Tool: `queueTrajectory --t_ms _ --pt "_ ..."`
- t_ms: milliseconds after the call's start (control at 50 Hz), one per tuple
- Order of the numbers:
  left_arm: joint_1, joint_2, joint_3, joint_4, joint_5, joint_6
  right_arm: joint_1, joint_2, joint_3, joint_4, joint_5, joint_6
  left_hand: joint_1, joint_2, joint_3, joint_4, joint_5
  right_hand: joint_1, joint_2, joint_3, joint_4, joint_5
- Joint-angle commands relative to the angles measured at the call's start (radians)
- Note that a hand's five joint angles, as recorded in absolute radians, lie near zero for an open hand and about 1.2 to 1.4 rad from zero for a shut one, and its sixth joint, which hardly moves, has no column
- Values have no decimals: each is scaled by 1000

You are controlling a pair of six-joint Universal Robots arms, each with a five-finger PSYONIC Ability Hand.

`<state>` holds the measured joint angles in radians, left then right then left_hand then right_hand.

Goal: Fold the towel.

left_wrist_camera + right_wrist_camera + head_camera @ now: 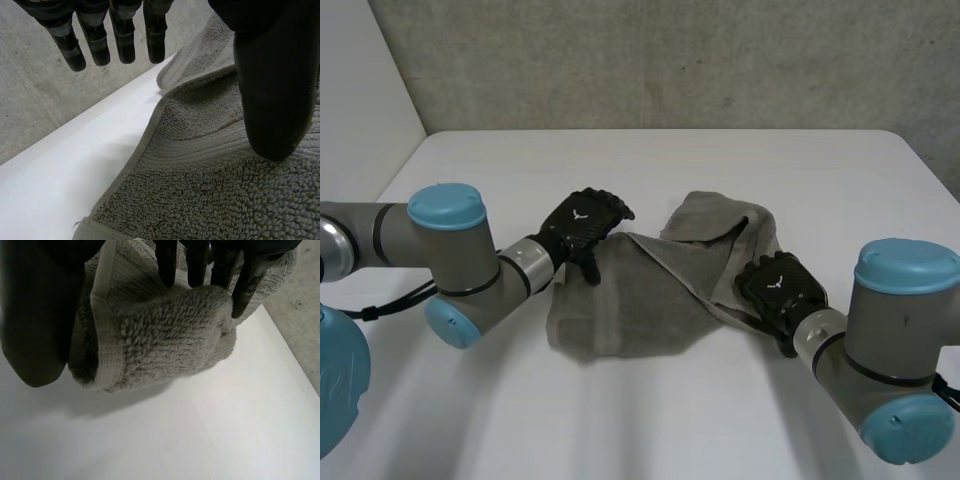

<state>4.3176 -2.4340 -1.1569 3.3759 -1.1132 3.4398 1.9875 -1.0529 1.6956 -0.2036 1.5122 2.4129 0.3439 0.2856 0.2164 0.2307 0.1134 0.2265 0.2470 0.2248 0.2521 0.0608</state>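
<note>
Towel (640,290): grey terry cloth with a flat woven border band. It is laid rumpled near the middle of the white table (720,160), and its right part is doubled over into a thick, humped fold.
Texture: looped pile is seen across the body, while the border is ribbed, smoother and finished with a narrow hem.
Left hand (582,228): placed at the towel's far left edge and released. Its fingers (95,45) are held straight and apart above the bare table past the hem, and the thumb (275,90) is lowered onto the pile just inside the border.
Right hand (778,288): placed at the towel's right edge, where a rolled bunch of pile and border is grasped between the thumb (35,315) and the fingers (167,260).
Table: smooth matte white, backed by a rough grey wall (670,60).
</note>
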Motion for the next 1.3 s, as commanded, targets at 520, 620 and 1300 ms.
queueTrajectory --t_ms 520,620,1300 --pt "-44 -71 31 28 4 1 42 34 -31 -63 56 46 463 521 -42 -56 519 416 396 -50 -78 407" --pt "-50 -82 45 28 6 2 45 31 -36 -53 42 45 539 597 -42 -56 595 969 949 -50 -78 960" --pt "-45 110 -97 39 -27 -1 -30 -277 -18 326 -333 204 219 277 -42 -56 275 1170 1149 -50 -78 1161"
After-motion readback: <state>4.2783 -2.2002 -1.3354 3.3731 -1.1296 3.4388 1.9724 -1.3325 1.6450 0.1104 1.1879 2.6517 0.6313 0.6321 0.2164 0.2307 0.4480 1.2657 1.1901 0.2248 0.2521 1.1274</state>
